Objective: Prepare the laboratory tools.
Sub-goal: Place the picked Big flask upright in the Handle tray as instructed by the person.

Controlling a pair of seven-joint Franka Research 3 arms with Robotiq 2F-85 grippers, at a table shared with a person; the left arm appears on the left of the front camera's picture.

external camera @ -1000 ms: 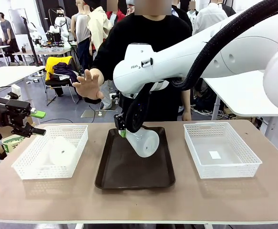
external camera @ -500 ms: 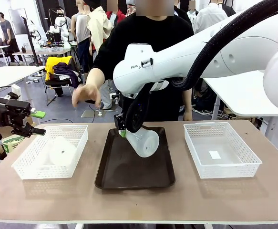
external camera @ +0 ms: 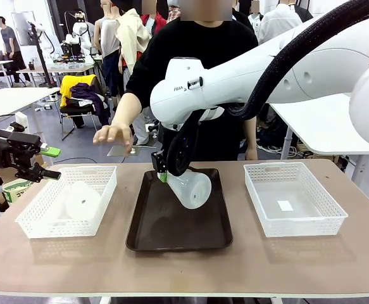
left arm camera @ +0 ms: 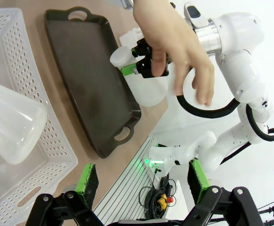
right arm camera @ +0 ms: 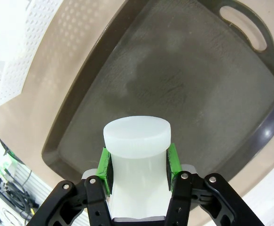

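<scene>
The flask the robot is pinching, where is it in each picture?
Front view: the flask is in the middle, tilted over the brown tray, its neck in the right gripper.
Left wrist view: the flask is near the top middle, beside the tray, just below the person's hand.
Right wrist view: the flask is at the bottom middle, between the green pads.
Shared landmark: the brown tray.

Front cam looks across table (external camera: pixel 247 266); R wrist cam close over tray (right arm camera: pixel 174 94), L wrist cam farther, same tray.
</scene>
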